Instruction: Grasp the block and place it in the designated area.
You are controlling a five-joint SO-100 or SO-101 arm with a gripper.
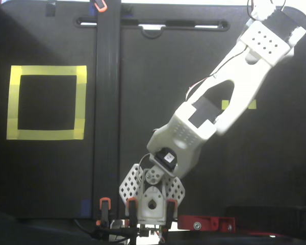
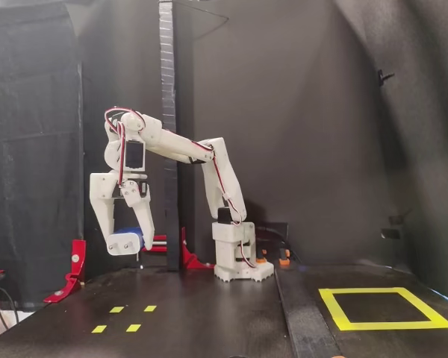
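We pinch the block (image 2: pixel 127 240) in the gripper (image 2: pixel 128 243), high above the table, well apart from the yellow square (image 2: pixel 384 308). We should swing across level, grip firm, and lower only over the square's middle.

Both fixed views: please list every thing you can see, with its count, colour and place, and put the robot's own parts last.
Small dark blue rounded block: one, blue, held in the air between the claw fingers, left part of the side view; hidden in the top view.
Large square outline of wide yellow tape: one, yellow, on the black surface, left in the top view, right in the side view; nothing inside it.
Tiny yellow tape squares: four, yellow, on the surface below the claw.
Red brackets: two, red, left edge of the surface and behind the held block near the arm's base in the side view.
White robot arm: one, white, reaching from its base.
Claw: one, white, shut on the block.
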